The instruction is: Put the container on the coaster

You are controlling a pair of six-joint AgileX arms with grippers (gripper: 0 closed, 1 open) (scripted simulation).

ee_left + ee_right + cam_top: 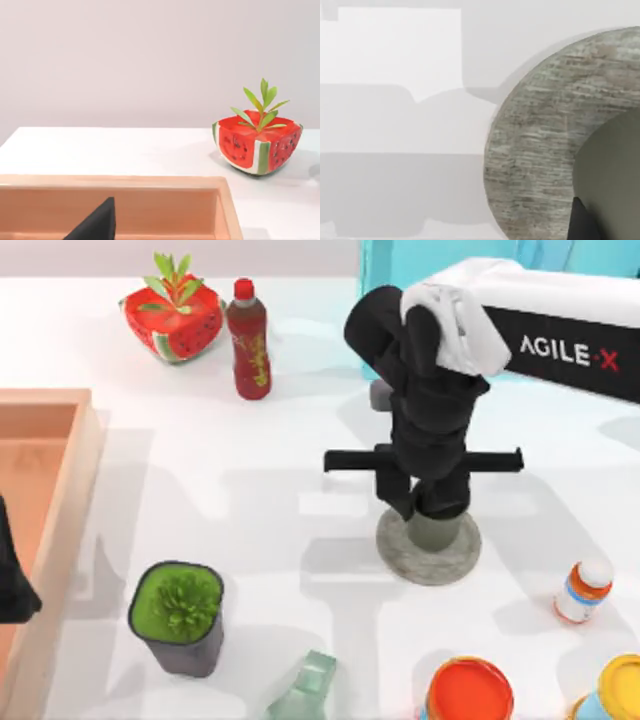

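Observation:
The coaster (pixel 405 552), a flat grey stone-like disc, lies right of the table's middle. The dull grey-green container (pixel 442 532) stands upright on it, with coaster rim showing all round. My right gripper (pixel 435 510) comes down from above and is shut on the container, hiding its top. In the right wrist view the coaster (pixel 535 150) lies close below, the container (pixel 615 175) rises beside it, and one dark finger (pixel 582 225) rests against the container's side. My left gripper (pixel 12 585) is parked over the wooden tray at the left edge.
A wooden tray (pixel 62 490) lines the left side. At the back stand a watermelon planter (pixel 172 315) and a red bottle (pixel 248 338). Along the front stand a potted plant (pixel 178 615), a glass bottle (pixel 305 690), orange-lidded cans (pixel 468 692) and a pill bottle (pixel 582 590).

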